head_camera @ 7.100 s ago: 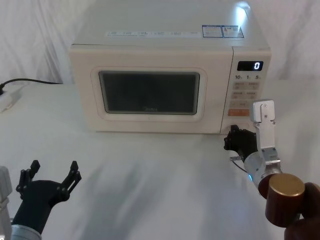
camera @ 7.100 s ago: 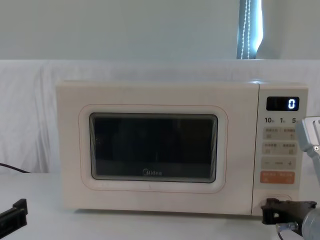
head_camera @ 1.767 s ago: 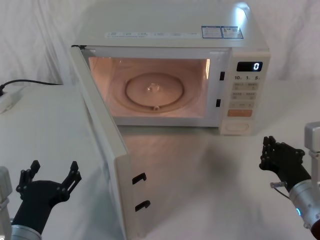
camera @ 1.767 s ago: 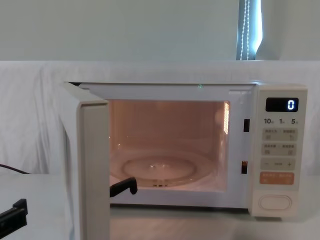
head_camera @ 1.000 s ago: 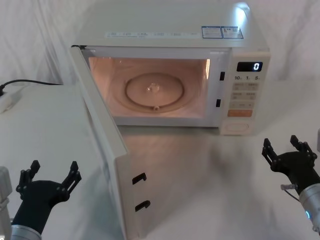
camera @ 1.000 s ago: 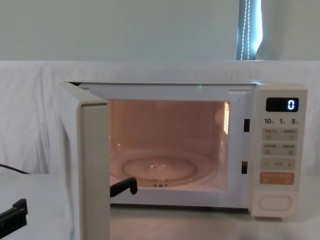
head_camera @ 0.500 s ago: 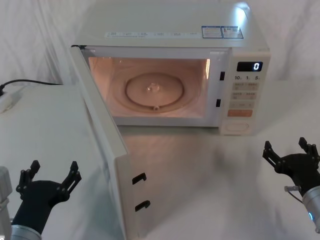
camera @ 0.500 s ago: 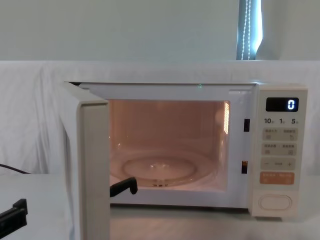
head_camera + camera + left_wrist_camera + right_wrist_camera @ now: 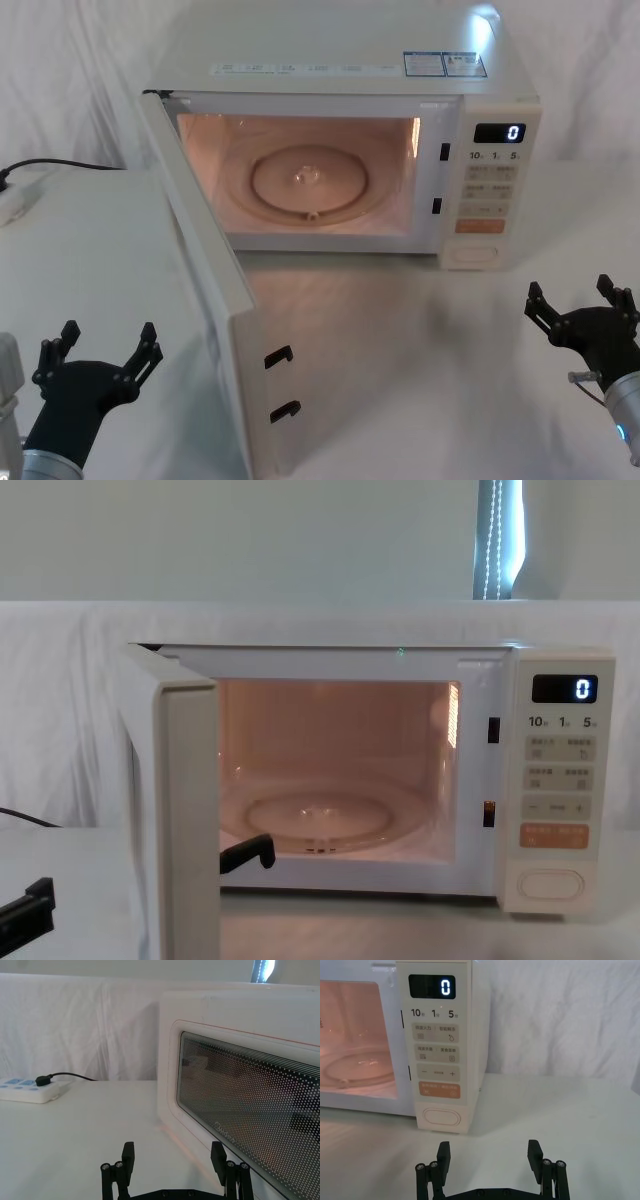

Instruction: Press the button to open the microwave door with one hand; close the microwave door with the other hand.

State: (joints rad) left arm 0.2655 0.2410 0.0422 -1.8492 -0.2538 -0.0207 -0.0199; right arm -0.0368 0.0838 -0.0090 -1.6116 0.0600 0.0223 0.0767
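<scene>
The cream microwave door (image 9: pixel 205 290) stands swung wide open toward me, its dark window (image 9: pixel 250 1110) facing the left side, and the lit cavity with its glass turntable (image 9: pixel 308 180) is exposed. The oblong cream button (image 9: pixel 473 255) sits at the bottom of the control panel, under the orange key, also in the right wrist view (image 9: pixel 441 1117). My right gripper (image 9: pixel 582 304) hovers open over the table, well in front of and to the right of the button. My left gripper (image 9: pixel 98 350) rests open at the near left, beside the door's outer face (image 9: pixel 172 1155).
A white power strip (image 9: pixel 27 1090) with a black cable (image 9: pixel 60 163) lies at the far left. White cloth covers the table (image 9: pixel 420 380) and the backdrop. The open door blocks the left side of the table in front of the microwave.
My right gripper has drawn farther right and back from the control panel. The door has swung open, and my left gripper has not moved.
</scene>
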